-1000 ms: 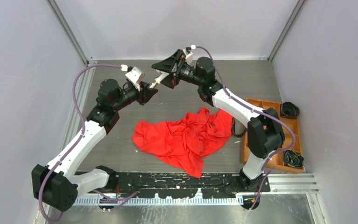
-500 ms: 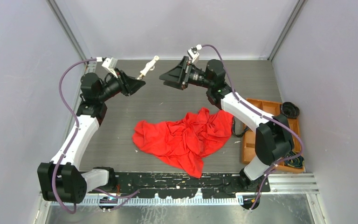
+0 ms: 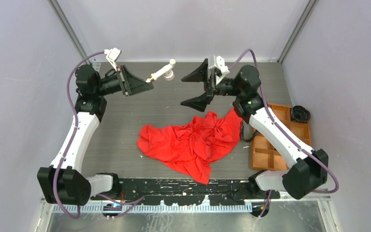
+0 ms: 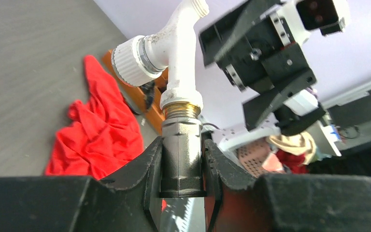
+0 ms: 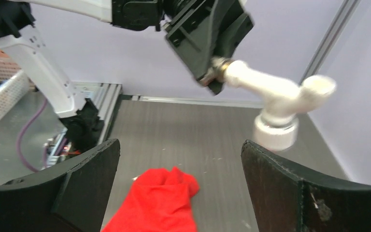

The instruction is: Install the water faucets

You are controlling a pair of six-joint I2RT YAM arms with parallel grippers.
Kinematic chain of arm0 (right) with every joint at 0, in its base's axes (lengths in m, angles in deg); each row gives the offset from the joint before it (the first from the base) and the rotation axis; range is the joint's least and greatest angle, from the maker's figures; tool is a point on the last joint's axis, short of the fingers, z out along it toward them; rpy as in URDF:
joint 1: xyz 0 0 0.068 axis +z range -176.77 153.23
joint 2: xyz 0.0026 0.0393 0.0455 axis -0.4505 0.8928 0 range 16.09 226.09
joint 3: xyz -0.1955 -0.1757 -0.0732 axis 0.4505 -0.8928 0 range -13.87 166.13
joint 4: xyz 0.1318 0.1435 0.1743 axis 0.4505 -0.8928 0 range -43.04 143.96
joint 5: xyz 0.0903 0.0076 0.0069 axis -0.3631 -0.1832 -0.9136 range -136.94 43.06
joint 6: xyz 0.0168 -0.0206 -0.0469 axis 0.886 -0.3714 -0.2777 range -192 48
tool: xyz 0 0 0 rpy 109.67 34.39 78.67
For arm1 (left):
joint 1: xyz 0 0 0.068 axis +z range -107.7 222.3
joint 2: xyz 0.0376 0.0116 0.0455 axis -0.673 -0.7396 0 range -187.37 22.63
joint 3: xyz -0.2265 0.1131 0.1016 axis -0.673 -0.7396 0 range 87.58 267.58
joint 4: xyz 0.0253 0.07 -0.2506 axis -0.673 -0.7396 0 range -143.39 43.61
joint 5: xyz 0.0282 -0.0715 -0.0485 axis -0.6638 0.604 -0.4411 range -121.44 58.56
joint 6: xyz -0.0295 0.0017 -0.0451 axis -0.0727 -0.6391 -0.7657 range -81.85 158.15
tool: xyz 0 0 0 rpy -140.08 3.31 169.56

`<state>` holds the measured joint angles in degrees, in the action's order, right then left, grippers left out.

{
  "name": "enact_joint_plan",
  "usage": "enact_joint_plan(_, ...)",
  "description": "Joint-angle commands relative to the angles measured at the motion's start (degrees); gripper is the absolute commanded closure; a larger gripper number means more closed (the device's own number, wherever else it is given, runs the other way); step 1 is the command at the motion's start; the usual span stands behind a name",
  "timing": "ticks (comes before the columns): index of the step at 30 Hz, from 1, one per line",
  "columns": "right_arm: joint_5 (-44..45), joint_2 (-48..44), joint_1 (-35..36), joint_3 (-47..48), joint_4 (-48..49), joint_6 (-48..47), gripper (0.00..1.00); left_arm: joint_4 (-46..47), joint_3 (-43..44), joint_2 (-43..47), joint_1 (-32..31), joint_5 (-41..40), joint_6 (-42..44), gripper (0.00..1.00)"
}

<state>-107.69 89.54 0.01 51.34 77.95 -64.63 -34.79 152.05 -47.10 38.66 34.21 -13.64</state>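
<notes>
My left gripper [image 3: 142, 86] pinches the faucet [image 3: 163, 73] by its fitting [image 4: 182, 159] alone; my wide-open, empty right gripper [image 3: 193, 90] could knock it loose.

In the top view you are looking down over the whole table [image 3: 174, 104] from above and behind the arm bases. Your left wrist camera is facing right, very near the faucet [image 4: 178, 72]. Your right wrist camera is facing left, farther from it. All three views are sharing the faucet and the red cloth [image 3: 188, 140].

table [image 3: 125, 123]: grey | red cloth [image 3: 188, 142] centre | orange tray [image 3: 263, 157] right, contents unclear
</notes>
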Motion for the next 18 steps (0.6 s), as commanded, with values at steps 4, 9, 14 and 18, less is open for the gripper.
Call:
enact_joint_plan(4, -3.6, 8.7, -0.4, 9.4, 3.8, -1.5, 0.0, 4.0, -0.8, 4.5, -0.3, 7.6, -7.8, 1.0)
enact_joint_plan(9, -5.4, 13.8, -0.4, 12.3, 14.6, 10.0, 0.0, 4.0, -0.1, 5.1, -0.5, 9.0, -8.2, 1.0)
enact_joint_plan(14, -7.9, 18.4, -0.2, 15.4, 24.8, 21.3, 0.0, 4.1, -0.1, 4.8, -2.3, 10.6, -8.3, 1.0)
enact_joint_plan(18, -9.8, 21.4, -0.2, 19.7, 23.0, 27.9, 0.1, 4.0, 0.1, 4.5, -3.2, 10.7, -7.7, 1.0)
